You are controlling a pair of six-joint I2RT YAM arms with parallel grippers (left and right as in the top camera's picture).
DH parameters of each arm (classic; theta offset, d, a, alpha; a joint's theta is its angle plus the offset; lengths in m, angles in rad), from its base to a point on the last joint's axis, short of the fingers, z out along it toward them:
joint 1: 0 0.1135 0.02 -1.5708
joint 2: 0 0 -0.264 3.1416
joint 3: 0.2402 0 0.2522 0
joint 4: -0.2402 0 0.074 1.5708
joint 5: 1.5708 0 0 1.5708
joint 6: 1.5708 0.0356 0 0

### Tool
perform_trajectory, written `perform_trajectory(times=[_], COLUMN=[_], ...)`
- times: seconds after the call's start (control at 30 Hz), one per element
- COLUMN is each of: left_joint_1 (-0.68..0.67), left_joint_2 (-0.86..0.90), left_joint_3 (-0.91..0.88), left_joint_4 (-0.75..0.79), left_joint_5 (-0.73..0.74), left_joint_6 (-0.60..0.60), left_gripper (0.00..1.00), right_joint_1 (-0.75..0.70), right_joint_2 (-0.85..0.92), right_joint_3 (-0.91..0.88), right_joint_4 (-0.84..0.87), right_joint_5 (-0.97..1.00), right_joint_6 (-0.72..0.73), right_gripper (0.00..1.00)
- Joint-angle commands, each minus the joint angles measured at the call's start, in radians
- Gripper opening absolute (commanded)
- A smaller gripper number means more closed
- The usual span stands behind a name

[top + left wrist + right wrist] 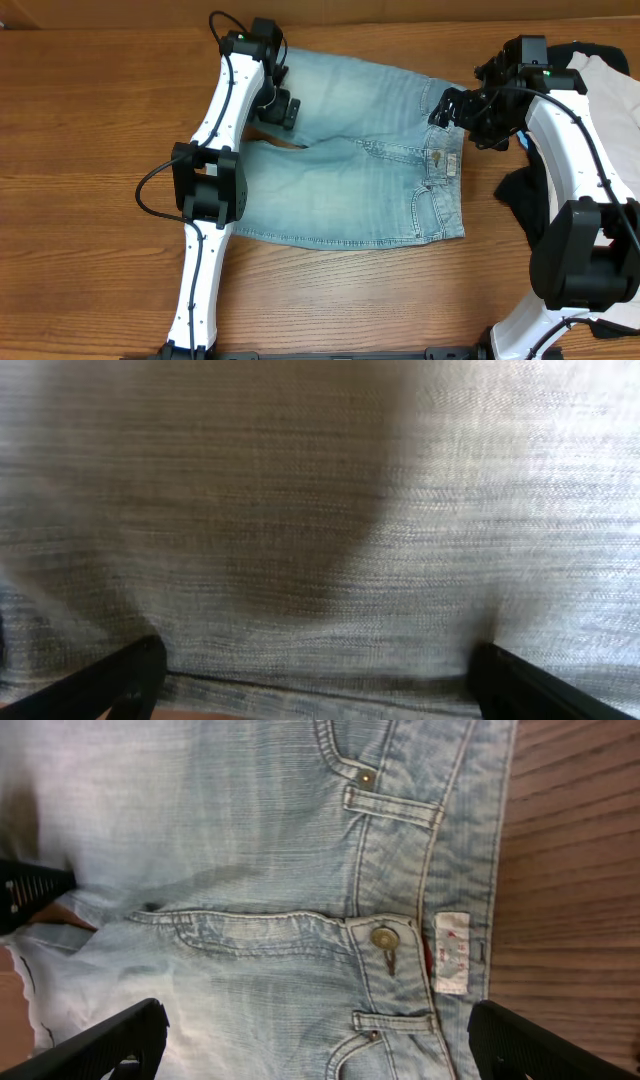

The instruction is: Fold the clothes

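Note:
The light-blue denim shorts lie spread flat on the wooden table, waistband to the right, legs to the left. My left gripper is open, low over the far leg near its hem; its view is filled with denim. My right gripper is open above the waistband's far end. The right wrist view shows the waistband button, a white label and belt loops between its spread fingers.
A black garment and a cream-beige garment lie at the right edge under the right arm. Bare wooden table surrounds the shorts on the left and front.

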Motion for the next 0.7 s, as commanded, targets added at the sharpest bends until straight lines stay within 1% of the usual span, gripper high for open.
perform_trajectory(times=[0.0,0.17,0.23,0.37,0.43,0.53,0.67], left_joint_1=[0.023,0.052,0.071,0.109,0.117,0.116,0.109], left_joint_2=[0.121,0.121,0.121,0.115,0.095,0.014,-0.143], left_joint_3=[-0.051,-0.051,-0.05,-0.049,-0.044,-0.038,-0.003], left_joint_4=[-0.082,-0.175,-0.198,-0.236,-0.237,-0.236,-0.231], left_joint_5=[-0.035,-0.126,-0.131,-0.142,-0.135,-0.14,-0.15], left_joint_6=[-0.049,-0.1,-0.114,-0.196,-0.205,-0.204,-0.205], left_gripper=[1.0,1.0,1.0,1.0,1.0,1.0,1.0], right_joint_1=[0.0,0.0,0.0,0.0,-0.001,-0.001,-0.001], right_joint_2=[-0.039,-0.039,-0.039,-0.041,-0.052,-0.09,-0.172], right_joint_3=[0.009,0.009,0.009,0.01,0.019,0.054,0.114], right_joint_4=[-0.006,-0.029,-0.036,-0.033,-0.024,-0.038,-0.1], right_joint_5=[0.002,0.002,0.002,0.004,-0.027,-0.032,-0.007], right_joint_6=[-0.008,-0.014,-0.024,-0.026,-0.026,-0.023,-0.023], right_gripper=[1.0,1.0,1.0,1.0,1.0,1.0,1.0])
